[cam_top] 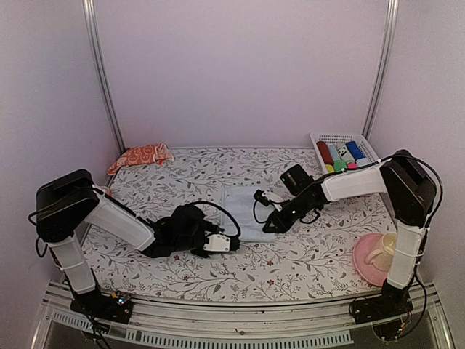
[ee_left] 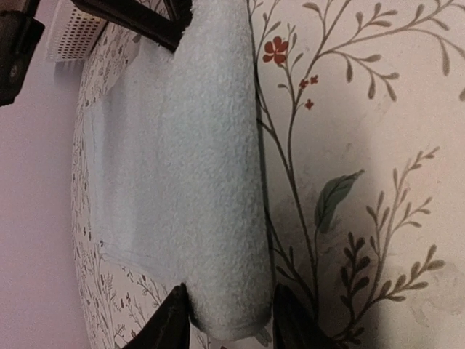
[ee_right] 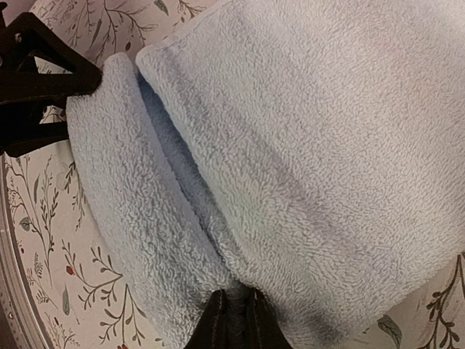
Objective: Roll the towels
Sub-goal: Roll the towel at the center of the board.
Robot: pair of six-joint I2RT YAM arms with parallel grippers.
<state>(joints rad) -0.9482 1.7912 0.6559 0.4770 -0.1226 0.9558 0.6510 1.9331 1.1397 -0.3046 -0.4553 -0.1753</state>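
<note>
The light blue towel (cam_top: pixel 243 206) lies mid-table with its near edge rolled into a thick tube (ee_left: pixel 218 167). My left gripper (cam_top: pixel 231 243) straddles the tube's left end, and its dark fingers (ee_left: pixel 171 323) press both sides of the roll. My right gripper (cam_top: pixel 270 224) is at the tube's right end, its fingertips (ee_right: pixel 221 320) nearly together and pinching the towel (ee_right: pixel 290 145) where the roll meets the flat part. The orange-red printed towel (cam_top: pixel 140 155) lies crumpled at the back left, away from both grippers.
A white basket (cam_top: pixel 363 139) holding several rolled coloured towels stands at the back right. A pink plate (cam_top: pixel 363 265) with a pale cup on it sits at the near right, beside the right arm's base. The floral tablecloth (cam_top: pixel 305 254) covers the table.
</note>
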